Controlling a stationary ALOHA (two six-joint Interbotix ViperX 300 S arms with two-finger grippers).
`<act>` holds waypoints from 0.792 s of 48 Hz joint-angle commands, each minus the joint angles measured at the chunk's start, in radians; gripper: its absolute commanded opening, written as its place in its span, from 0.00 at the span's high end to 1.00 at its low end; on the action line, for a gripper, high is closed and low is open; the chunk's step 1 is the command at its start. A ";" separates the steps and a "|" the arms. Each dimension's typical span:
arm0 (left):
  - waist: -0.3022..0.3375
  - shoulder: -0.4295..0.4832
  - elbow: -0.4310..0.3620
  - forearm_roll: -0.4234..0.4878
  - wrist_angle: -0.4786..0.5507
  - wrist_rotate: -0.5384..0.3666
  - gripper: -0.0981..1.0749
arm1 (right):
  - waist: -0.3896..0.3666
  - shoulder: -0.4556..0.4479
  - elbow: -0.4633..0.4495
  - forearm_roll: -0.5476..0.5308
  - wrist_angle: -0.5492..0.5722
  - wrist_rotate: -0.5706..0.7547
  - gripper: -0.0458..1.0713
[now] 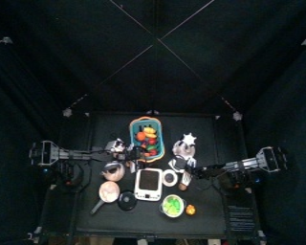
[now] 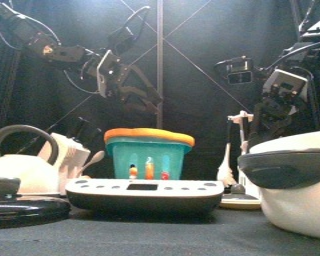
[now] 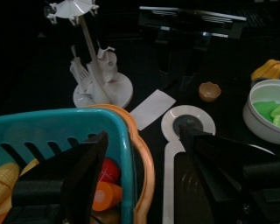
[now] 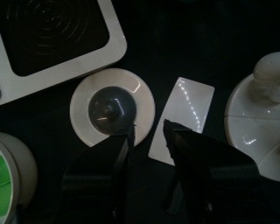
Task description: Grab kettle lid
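Our right hand (image 4: pixel 145 140) hangs open and empty above the lid (image 4: pixel 109 105), which lies flat on the bench (image 4: pixel 224 35) beside a card (image 4: pixel 187 107). We risk pinching the card instead if we drift sideways.

Taking the toy cooktop at the middle of the worktop (image 1: pixel 209 216) as landmark: behind it stands the basket (image 1: pixel 145 135), with fruit inside. Just right of the cooktop lies the kettle lid (image 1: pixel 171 179), and beside that a flat card (image 4: pixel 185 105). Further right and behind stands the rack (image 1: pixel 186 145). In front and to the right sits the bowl (image 1: pixel 175 205). Left of the cooktop stands the kettle (image 1: pixel 114 171), and before that a pan (image 1: pixel 108 194).
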 commanded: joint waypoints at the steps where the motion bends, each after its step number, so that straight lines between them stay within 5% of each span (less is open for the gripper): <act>1: -0.002 -0.028 0.006 -0.006 -0.014 0.002 0.08 | 0.003 -0.014 -0.026 -0.011 -0.003 0.000 0.31; 38: -0.123 -0.316 0.290 -0.008 -0.011 0.002 0.08 | 0.071 0.002 -0.058 0.008 -0.008 0.014 0.31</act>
